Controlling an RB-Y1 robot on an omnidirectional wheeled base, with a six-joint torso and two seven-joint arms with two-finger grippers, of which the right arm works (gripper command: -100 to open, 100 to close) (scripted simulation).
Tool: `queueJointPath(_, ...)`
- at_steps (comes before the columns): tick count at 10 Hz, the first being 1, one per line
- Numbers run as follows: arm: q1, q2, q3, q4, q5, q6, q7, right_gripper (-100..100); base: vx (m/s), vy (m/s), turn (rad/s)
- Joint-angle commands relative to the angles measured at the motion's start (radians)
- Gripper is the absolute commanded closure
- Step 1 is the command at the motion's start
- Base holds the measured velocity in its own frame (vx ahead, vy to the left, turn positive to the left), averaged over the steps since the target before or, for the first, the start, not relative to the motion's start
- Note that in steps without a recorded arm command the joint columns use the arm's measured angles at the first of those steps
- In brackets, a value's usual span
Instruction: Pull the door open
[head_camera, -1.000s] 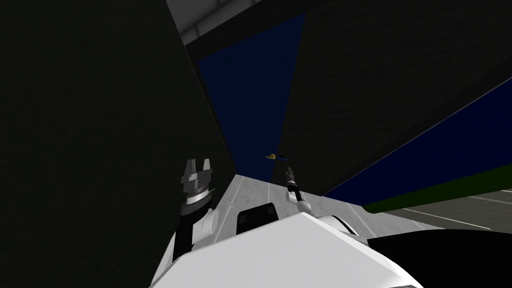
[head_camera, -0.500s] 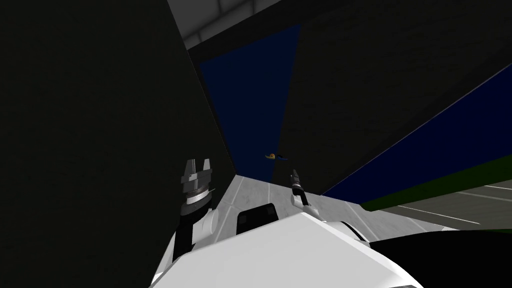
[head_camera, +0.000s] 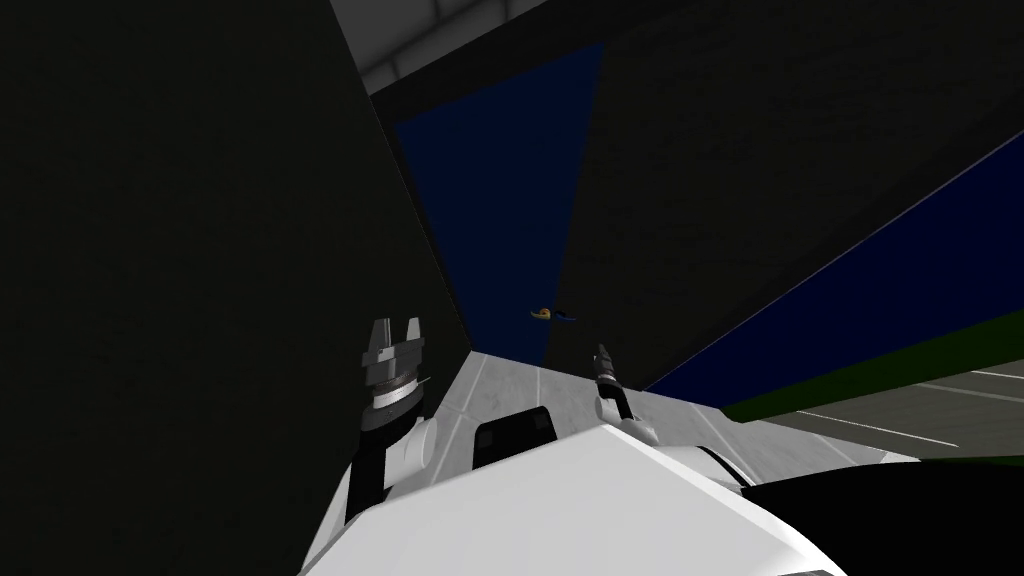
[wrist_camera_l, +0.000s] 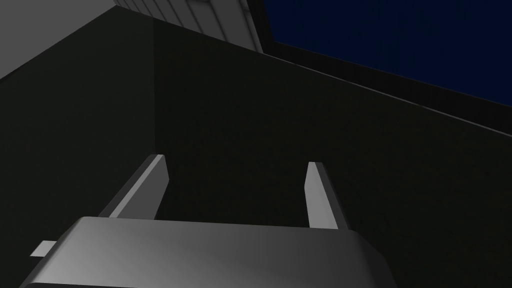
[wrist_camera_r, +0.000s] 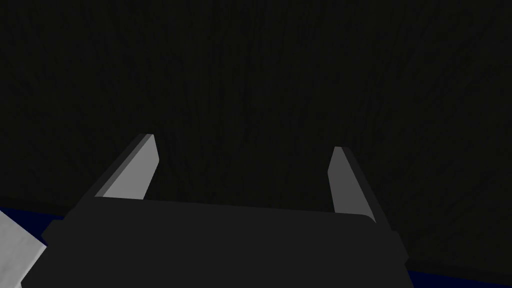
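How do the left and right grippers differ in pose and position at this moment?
In the head view the left gripper shows both fingers spread side by side, while the right gripper is turned edge-on and reads as one thin blade. The left gripper is held up before the dark wall; the right gripper appears nearer the orange handle. Shared: in the wrist views, both are open and hold nothing.

A pale grey floor (head_camera: 505, 385), scored with thin lines, narrows between dark walls (head_camera: 200, 250) to the foot of a blue door (head_camera: 500, 200).
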Motion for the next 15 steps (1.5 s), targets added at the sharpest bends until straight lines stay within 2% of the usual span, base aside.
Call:
queueJointPath(1, 0.050, -0.001, -0.010, -0.050, -0.007, 0.032, 0.005, -100, 0.060, 0.004, 0.007)
queueJointPath(2, 0.052, -0.001, -0.010, -0.078, -0.007, 0.032, 0.005, -100, 0.025, 0.005, -0.005)
queueJointPath(3, 0.071, -0.029, -0.014, -0.072, -0.011, 0.025, -0.024, -100, 0.085, -0.005, 0.045)
queueJointPath(4, 0.071, -0.029, -0.014, -0.072, -0.011, 0.025, -0.024, -100, 0.100, -0.012, 0.028)
queueJointPath(5, 0.076, -0.042, -0.012, -0.069, -0.011, 0.020, -0.042, -100, 0.120, -0.026, 0.055)
queueJointPath(7, 0.073, -0.048, -0.004, -0.071, -0.008, 0.016, -0.058, -100, 0.167, -0.032, 0.089)
queueJointPath(10, 0.047, -0.039, 0.019, -0.083, 0.004, 0.012, -0.072, -100, 0.184, -0.064, 0.125)
queueJointPath(11, 0.031, -0.030, 0.032, -0.091, 0.011, 0.011, -0.075, -100, 0.224, -0.018, 0.219)
queueJointPath(12, 0.031, -0.030, 0.032, -0.091, 0.011, 0.011, -0.075, -100, 0.156, -0.009, 0.061)
queueJointPath(13, 0.045, -0.030, 0.028, -0.113, 0.009, 0.022, -0.070, -100, 0.060, -0.003, 0.002)
queueJointPath(14, 0.045, -0.030, 0.028, -0.113, 0.009, 0.022, -0.070, 100, 0.000, 0.000, 0.000)
queueJointPath(15, 0.045, -0.030, 0.028, -0.113, 0.009, 0.022, -0.070, 100, -0.020, 0.001, 0.004)
